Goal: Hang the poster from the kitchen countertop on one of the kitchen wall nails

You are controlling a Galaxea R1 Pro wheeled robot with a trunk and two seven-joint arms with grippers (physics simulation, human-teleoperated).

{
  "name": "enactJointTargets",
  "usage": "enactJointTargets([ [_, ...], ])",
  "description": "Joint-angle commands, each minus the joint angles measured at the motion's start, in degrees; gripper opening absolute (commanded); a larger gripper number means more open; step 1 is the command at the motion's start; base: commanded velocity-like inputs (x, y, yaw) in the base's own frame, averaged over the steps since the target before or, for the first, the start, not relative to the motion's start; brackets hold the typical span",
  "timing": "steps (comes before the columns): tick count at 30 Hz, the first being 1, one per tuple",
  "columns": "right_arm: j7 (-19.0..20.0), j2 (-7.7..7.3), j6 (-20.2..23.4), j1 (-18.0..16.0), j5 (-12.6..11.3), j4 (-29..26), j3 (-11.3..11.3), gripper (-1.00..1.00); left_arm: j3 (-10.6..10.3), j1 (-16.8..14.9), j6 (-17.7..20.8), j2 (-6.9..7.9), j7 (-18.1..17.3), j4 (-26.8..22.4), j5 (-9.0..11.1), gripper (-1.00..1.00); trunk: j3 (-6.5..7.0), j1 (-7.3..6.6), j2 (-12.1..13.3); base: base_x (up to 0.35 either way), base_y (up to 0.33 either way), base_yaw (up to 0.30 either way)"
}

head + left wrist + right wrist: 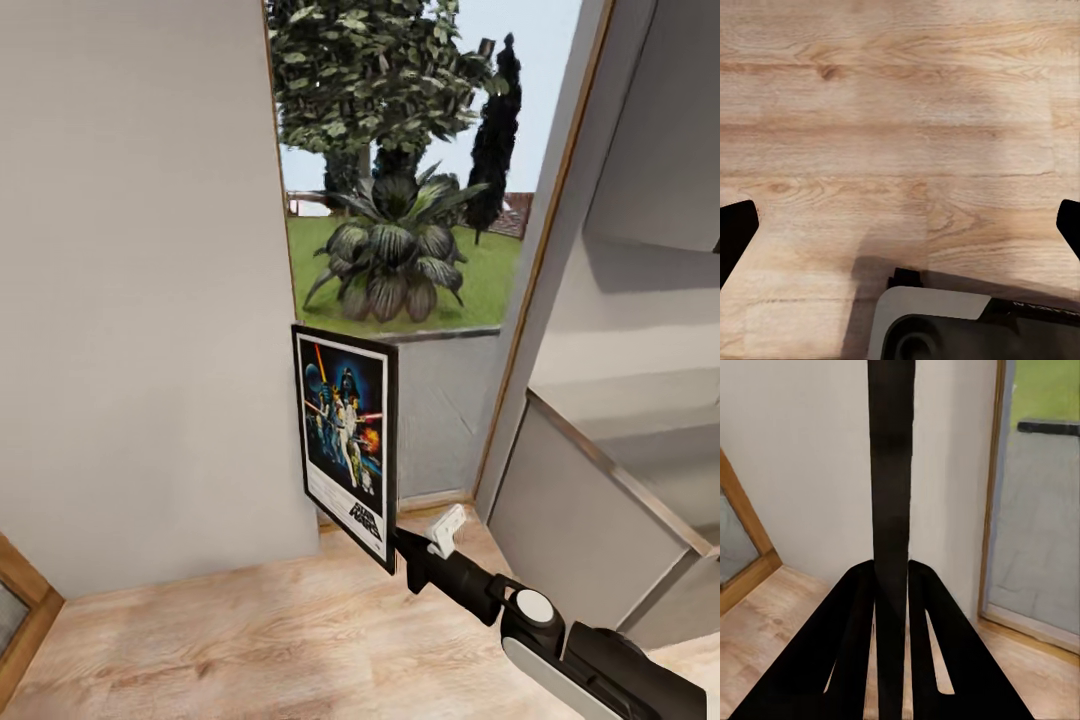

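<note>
Nearest in the head view, at lower right: the right arm [560, 630], black and white, reaching up and left over the pale wooden floor [250, 640]. At its tip, the right gripper [398, 545], clamped on the lower right corner of the poster [345, 440]. Poster held upright in the air above the floor, tall and black-framed, white inner border, dark blue artwork facing left and slightly toward the camera, "STAR WARS" lettering at the bottom. In the right wrist view, the right gripper [892, 607] closed on the poster [892, 472], seen edge-on as a thin dark strip rising between the two black fingers [855, 645]. In the left wrist view, the left gripper [900, 225] with fingertips [735, 232] well apart at either edge, nothing between them, wood floor [900, 112] below and a grey-white part of the robot [937, 322] near. Left of the poster, a plain white wall [130, 280]. Just behind the poster, a tall window [400, 200] with a wood frame. Farther out, grass, a broad-leaved plant [395, 255] and trees [380, 70]. At right, grey cabinet panels [600, 480].
</note>
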Motion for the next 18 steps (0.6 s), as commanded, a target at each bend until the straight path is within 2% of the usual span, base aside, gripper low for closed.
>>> enactJointTargets([
  [1, 0.1, -0.04, 0.0, -0.1, -0.7, 0.0, 0.2, -1.00, 0.2, 0.0, 0.0, -0.04, -0.4, -0.1, 0.0, 1.00, -0.11, 0.04, -0.1, 0.000, 0.000, 0.294],
  [9, 0.1, -0.03, 0.7, -0.1, -0.7, 0.0, 0.2, -1.00, 0.2, 0.0, 0.0, -0.03, -0.4, -0.1, 0.0, 1.00, -0.11, 0.04, -0.1, 0.000, 0.000, 0.256],
  [15, 0.2, 0.03, 0.8, -0.1, -0.8, -0.2, 0.1, -1.00, 0.3, 0.0, 0.0, 0.06, -0.4, -0.1, 0.0, 1.00, -0.11, 0.04, -0.1, 0.000, 0.000, 0.028],
  [18, 3.5, 0.74, 1.0, -0.2, -0.9, -0.3, 0.1, -1.00, 0.5, 0.0, 0.1, 0.98, -0.6, -0.1, 0.2, 1.00, -0.11, 0.04, -0.1, 0.000, 0.000, 0.000],
])
